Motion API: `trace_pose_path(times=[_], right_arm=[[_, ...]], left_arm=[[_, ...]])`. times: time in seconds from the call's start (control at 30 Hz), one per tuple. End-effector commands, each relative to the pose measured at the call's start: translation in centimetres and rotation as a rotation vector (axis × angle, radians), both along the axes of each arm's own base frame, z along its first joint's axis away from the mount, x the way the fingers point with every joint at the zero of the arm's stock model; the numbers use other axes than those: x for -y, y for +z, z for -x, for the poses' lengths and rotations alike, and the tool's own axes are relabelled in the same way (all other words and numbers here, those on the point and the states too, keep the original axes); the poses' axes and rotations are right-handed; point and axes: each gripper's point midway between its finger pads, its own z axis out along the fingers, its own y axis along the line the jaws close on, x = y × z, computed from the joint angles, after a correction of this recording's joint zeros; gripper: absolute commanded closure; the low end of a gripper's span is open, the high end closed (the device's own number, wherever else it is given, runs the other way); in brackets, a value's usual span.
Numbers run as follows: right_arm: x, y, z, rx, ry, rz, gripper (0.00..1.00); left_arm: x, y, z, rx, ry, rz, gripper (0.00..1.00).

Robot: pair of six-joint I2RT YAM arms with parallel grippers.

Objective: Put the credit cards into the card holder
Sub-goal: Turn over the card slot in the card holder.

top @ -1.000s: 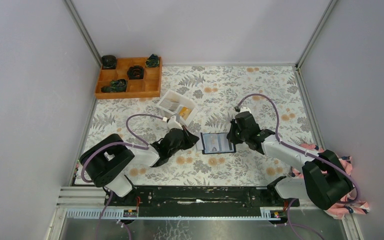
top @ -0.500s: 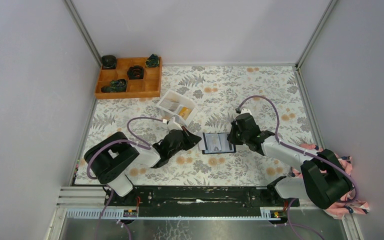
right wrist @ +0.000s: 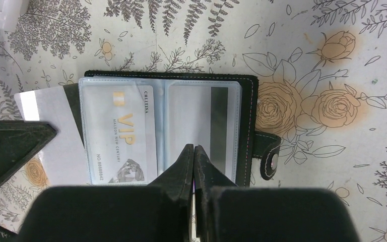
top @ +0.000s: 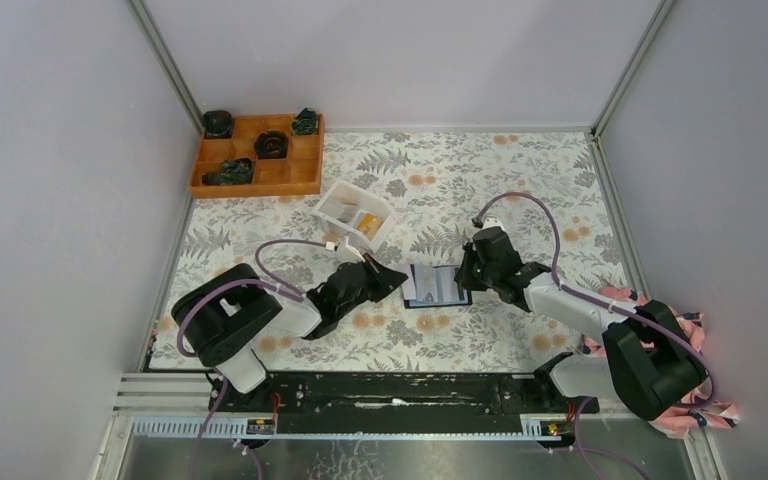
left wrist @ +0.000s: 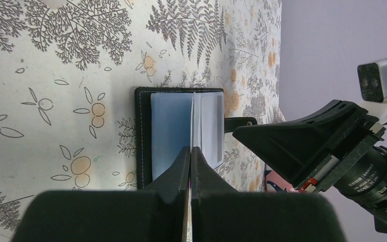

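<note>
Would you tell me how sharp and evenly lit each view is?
Top external: even, soft light, faint shadows; the card holder is small but sharp. Left wrist: the left gripper's closed fingers are dark and blurred. Right wrist: crisp, VIP card readable; a bright patch on the protruding white card.

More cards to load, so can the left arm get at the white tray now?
Probably not yet: the tray lies near with nothing between, but the left claw is shut on a card still outside the holder's pockets.
</note>
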Motion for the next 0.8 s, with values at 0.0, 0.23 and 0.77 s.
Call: trace_pose_path(times=[0.0,0.23,0.77], right_arm=[[0.5,1.8,-0.8,0.069,-0.031,-0.018,1.00],[1.4,3.2,-1.1,0.104,-0.064,-0.016,1.00],[2.3,4.7,-1.2,0.145,-0.092,-0.017,1.00]], left_arm=[[1.5,1.7,-0.2,0.037,-0.012,0.066,1.00],[3.6,2.1,-0.1,0.042,-0.041,0.073,1.00],[7.9,0.9,0.5,0.028,-0.105,0.037,1.00]])
